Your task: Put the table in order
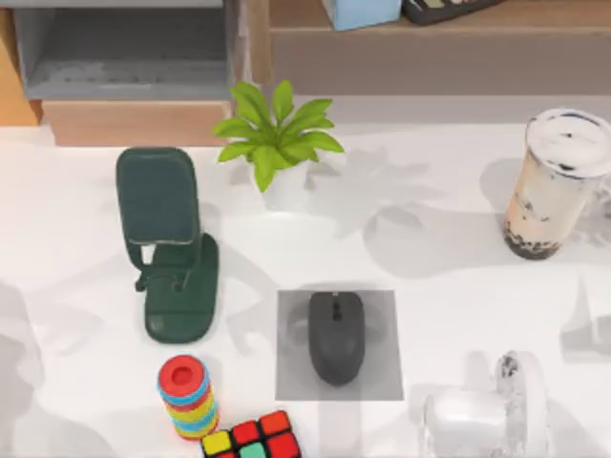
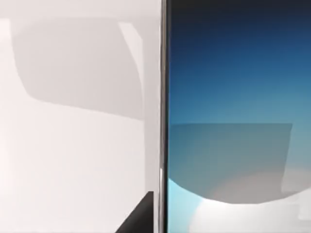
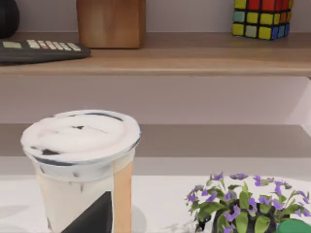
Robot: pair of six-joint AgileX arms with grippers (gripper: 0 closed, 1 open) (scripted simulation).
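On white table, mouse centred on mat; approach squarely, avoid tipping cup. Pincer state: cannot tell.

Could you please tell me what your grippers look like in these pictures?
What shows of the left gripper is a plain matte black wedge with straight edges; the right gripper, before the cup, looks the same. No cables or markings are visible.
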